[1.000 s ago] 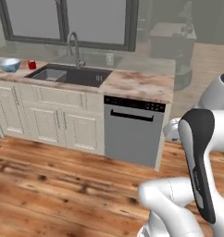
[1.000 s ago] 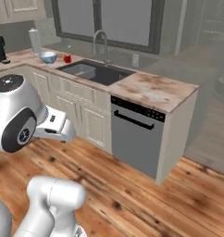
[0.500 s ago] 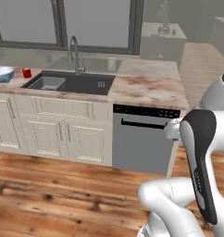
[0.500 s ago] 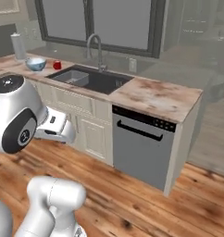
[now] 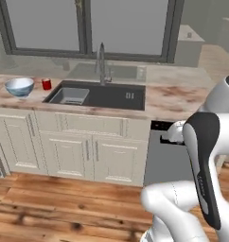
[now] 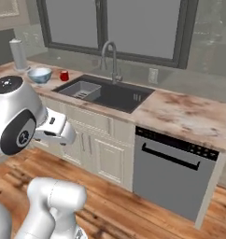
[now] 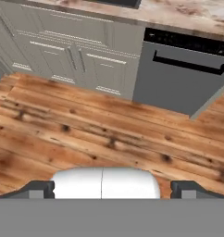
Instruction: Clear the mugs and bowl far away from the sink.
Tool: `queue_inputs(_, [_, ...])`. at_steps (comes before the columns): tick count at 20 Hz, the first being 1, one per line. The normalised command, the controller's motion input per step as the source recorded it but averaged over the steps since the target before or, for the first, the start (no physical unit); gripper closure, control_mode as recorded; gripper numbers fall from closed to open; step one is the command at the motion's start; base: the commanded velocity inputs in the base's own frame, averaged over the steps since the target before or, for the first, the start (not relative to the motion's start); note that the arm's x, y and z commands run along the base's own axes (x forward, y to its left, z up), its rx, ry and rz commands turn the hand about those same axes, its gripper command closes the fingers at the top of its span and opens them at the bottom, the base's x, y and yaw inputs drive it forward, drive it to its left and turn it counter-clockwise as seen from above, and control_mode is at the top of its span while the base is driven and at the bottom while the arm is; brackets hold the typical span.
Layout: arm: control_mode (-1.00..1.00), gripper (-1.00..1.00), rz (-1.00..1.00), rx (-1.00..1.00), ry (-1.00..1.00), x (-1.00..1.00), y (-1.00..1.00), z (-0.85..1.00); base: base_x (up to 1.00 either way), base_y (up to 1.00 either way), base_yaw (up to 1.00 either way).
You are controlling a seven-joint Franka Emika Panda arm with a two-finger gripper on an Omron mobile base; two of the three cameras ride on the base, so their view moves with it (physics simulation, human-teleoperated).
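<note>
The pale blue bowl (image 5: 19, 86) (image 6: 40, 74) stands on the counter left of the sink (image 5: 102, 96) (image 6: 110, 94). A small red mug (image 5: 47, 84) (image 6: 64, 75) stands between the bowl and the basin's left edge. My gripper (image 7: 112, 190) hangs low in front of the cabinets, well short of the counter, and faces the wooden floor. Its fingertips (image 7: 37, 190) are spread wide apart with nothing between them, so it is open. In the base views the arm is folded close to the base.
A tall curved faucet (image 5: 101, 60) (image 6: 112, 57) rises behind the basin, and a grey drainer insert (image 5: 70, 96) lies in its left half. A dishwasher (image 6: 173, 172) (image 7: 181, 76) sits right of the sink cabinets. A paper towel roll (image 6: 17, 53) stands at the counter's far left.
The whole scene has grown larger in both base views, so the base has moved toward the sink. Bowl and mug keep their places. The gripper stays open.
</note>
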Motion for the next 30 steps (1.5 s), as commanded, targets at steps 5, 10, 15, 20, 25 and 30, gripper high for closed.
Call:
queue_inputs(5, [1.0, -1.0, 0.0, 0.0, 0.0, 0.0, 0.0, 0.0, 0.76, 0.58, 0.0])
queue_inputs(10, [1.0, -1.0, 0.0, 0.0, 0.0, 0.0, 0.0, 0.0, 0.77, 0.69, 0.0])
queue_inputs(15, [1.0, -1.0, 0.0, 0.0, 0.0, 0.0, 0.0, 0.0, 0.97, 0.52, 0.0])
queue_inputs(20, [1.0, -1.0, 0.0, 0.0, 0.0, 0.0, 0.0, 0.0, 0.91, 0.3, 0.0])
queue_inputs(25, [1.0, -1.0, 0.0, 0.0, 0.0, 0.0, 0.0, 0.0, 0.78, 0.37, 0.0])
queue_inputs(30, [1.0, -1.0, 0.0, 0.0, 0.0, 0.0, 0.0, 0.0, 0.81, 0.77, -0.03])
